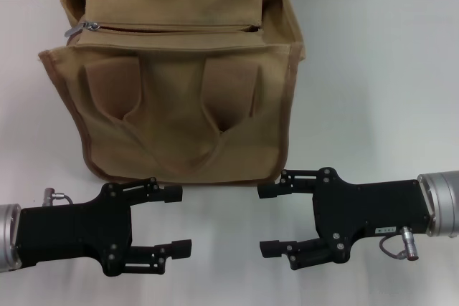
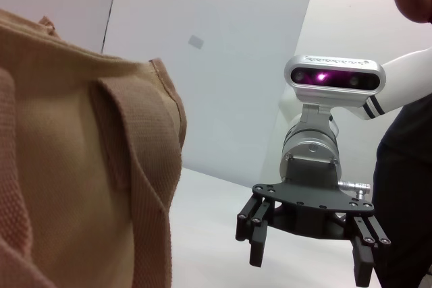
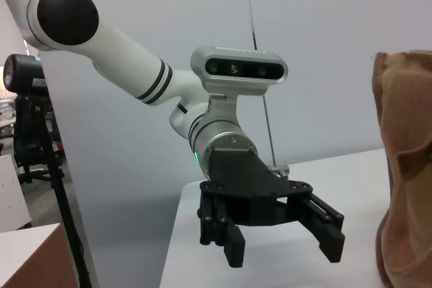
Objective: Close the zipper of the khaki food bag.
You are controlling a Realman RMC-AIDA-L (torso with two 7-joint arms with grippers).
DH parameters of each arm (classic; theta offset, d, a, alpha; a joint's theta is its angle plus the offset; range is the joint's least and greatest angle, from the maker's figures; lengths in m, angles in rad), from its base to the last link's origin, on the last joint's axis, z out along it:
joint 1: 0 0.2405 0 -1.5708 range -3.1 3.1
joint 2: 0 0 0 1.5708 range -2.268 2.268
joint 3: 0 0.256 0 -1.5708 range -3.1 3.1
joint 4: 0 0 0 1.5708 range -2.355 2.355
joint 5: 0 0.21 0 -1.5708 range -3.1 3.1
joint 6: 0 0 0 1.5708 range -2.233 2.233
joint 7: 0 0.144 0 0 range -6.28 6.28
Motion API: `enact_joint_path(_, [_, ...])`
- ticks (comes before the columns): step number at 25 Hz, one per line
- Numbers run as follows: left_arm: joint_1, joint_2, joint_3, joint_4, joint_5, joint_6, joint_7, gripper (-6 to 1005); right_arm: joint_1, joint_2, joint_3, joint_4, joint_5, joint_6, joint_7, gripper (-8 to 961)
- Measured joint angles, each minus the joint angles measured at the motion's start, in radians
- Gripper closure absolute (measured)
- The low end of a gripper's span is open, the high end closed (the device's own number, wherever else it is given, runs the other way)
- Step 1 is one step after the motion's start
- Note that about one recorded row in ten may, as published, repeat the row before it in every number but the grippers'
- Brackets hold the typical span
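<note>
The khaki food bag (image 1: 179,105) stands on the white table (image 1: 373,69), its two handle straps on the face towards me. The zipper (image 1: 172,28) runs across its top panel. Its silver pull tab (image 1: 74,31) is at the left end, and a dark slit shows along the line towards the right end. My left gripper (image 1: 183,220) is open and empty, in front of the bag's lower left. My right gripper (image 1: 262,220) is open and empty, in front of the bag's lower right. The two face each other. The left wrist view shows the bag (image 2: 67,166) and the right gripper (image 2: 309,268); the right wrist view shows the bag's edge (image 3: 405,166) and the left gripper (image 3: 283,254).
A grey wall rises behind the table. A person in dark clothes (image 2: 405,166) stands beyond the right arm. A black stand (image 3: 34,133) is off the table beyond the left arm. Bare table surface lies on both sides of the bag.
</note>
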Motion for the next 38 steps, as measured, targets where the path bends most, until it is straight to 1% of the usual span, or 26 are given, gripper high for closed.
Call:
enact_joint_path(11, [0.0,-0.001,-0.001,0.0,0.0,0.002,0.008,166,0.0,0.0,0.0,0.0,-0.001,0.0,0.0,157])
enact_joint_path(16, [-0.002,-0.01,-0.026,0.0,-0.002,0.02,0.012,167,0.0,0.0,0.004,0.002,-0.004,0.0,0.0,157])
enact_joint_path(17, [-0.007,-0.015,-0.058,-0.002,-0.002,0.049,0.025,167,-0.001,0.0,0.005,0.003,-0.004,0.0,0.0,157])
enact_joint_path(18, [-0.007,-0.015,-0.058,-0.002,-0.002,0.049,0.025,167,-0.002,0.0,0.006,0.003,-0.004,0.0,0.0,157])
enact_joint_path(20, [-0.009,-0.024,-0.112,-0.006,-0.004,0.102,0.058,167,-0.002,0.0,0.006,0.003,-0.004,0.0,0.0,157])
enact_joint_path(21, [-0.01,-0.033,-0.154,-0.008,-0.008,0.133,0.081,168,-0.003,0.0,0.007,0.003,-0.004,0.0,0.0,157])
enact_joint_path(22, [-0.007,-0.044,-0.214,-0.009,-0.028,0.171,0.114,168,-0.004,0.0,0.007,0.004,-0.004,0.0,0.0,157])
enact_joint_path(23, [-0.007,-0.044,-0.214,-0.009,-0.028,0.171,0.114,168,-0.003,0.0,0.007,0.004,-0.004,0.0,0.0,157])
enact_joint_path(24, [-0.002,-0.051,-0.244,-0.01,-0.055,0.182,0.13,168,-0.003,0.0,0.007,0.004,-0.004,0.0,0.0,157])
enact_joint_path(26, [0.016,-0.057,-0.27,-0.018,-0.138,0.185,0.145,168,-0.005,0.0,0.008,0.005,-0.004,0.002,0.0,157])
enact_joint_path(27, [0.042,-0.059,-0.279,-0.042,-0.258,0.185,0.161,168,-0.008,0.0,0.008,0.005,-0.004,0.003,0.0,157])
enact_joint_path(28, [0.042,-0.059,-0.279,-0.042,-0.258,0.185,0.161,168,-0.008,0.0,0.008,0.005,-0.004,0.003,0.0,157])
enact_joint_path(31, [0.09,-0.058,-0.301,-0.093,-0.475,0.178,0.187,169,-0.01,0.0,0.008,0.006,-0.005,0.003,0.0,157])
enact_joint_path(32, [0.116,-0.058,-0.327,-0.112,-0.573,0.166,0.198,169,-0.01,0.0,0.008,0.006,-0.005,0.003,0.0,157])
enact_joint_path(33, [0.116,-0.058,-0.327,-0.112,-0.573,0.166,0.198,169,-0.01,0.0,0.008,0.006,-0.005,0.003,0.0,157])
enact_joint_path(35, [0.135,-0.057,-0.361,-0.122,-0.623,0.138,0.205,169,-0.01,0.0,0.008,0.006,-0.005,0.003,0.0,157])
enact_joint_path(37, [0.144,-0.045,-0.385,-0.119,-0.635,0.068,0.206,170,-0.01,0.0,0.008,0.006,-0.005,0.003,0.0,157])
enact_joint_path(38, [0.146,-0.031,-0.385,-0.117,-0.631,0.007,0.209,170,-0.01,0.0,0.007,0.006,-0.005,0.003,0.0,157])
